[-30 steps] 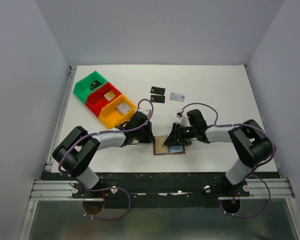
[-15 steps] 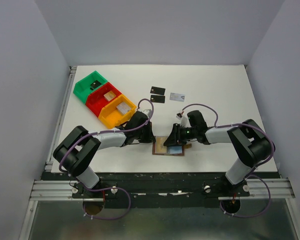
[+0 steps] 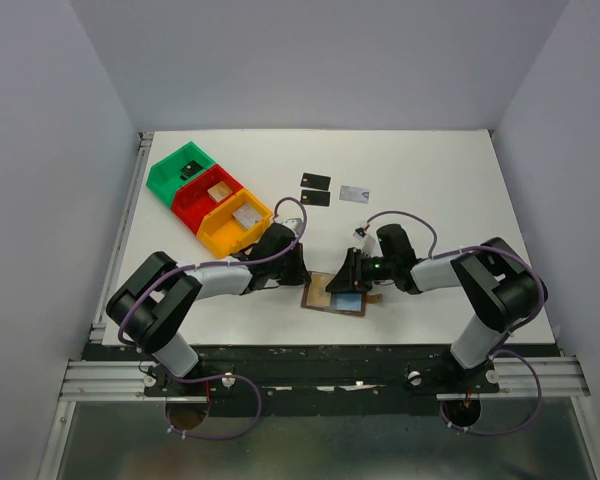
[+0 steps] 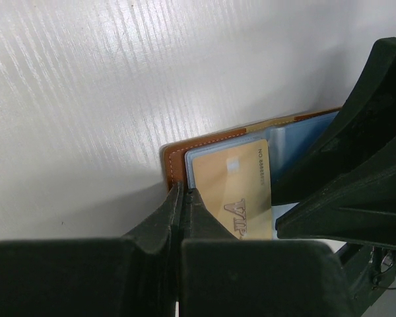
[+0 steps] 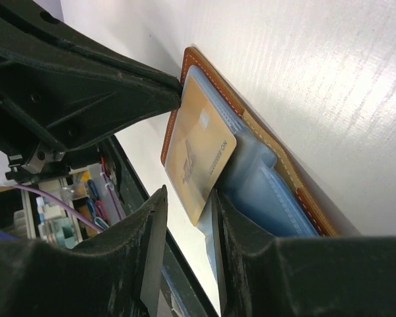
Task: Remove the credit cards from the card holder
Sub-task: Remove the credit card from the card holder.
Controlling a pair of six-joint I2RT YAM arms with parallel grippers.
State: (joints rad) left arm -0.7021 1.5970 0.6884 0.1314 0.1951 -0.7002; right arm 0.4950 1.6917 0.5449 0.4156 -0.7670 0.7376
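Card holder (image 3: 335, 295) unfolded on table (image 3: 430, 180); L gripper (image 4: 183, 198) closed tight, tips at its edge; R gripper (image 5: 188, 218) part-spread round gold card (image 5: 199, 155), prob. not gripping.

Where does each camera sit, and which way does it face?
Top external: fixed above and behind, looking down on the table; left arm and right arm meet at the card holder.
Left wrist: looks along shut left fingers at the card holder's corner; right fingers at right.
Right wrist: looks between right fingers at the gold card; left fingers upper left.
Shared: both wrist views show that card.
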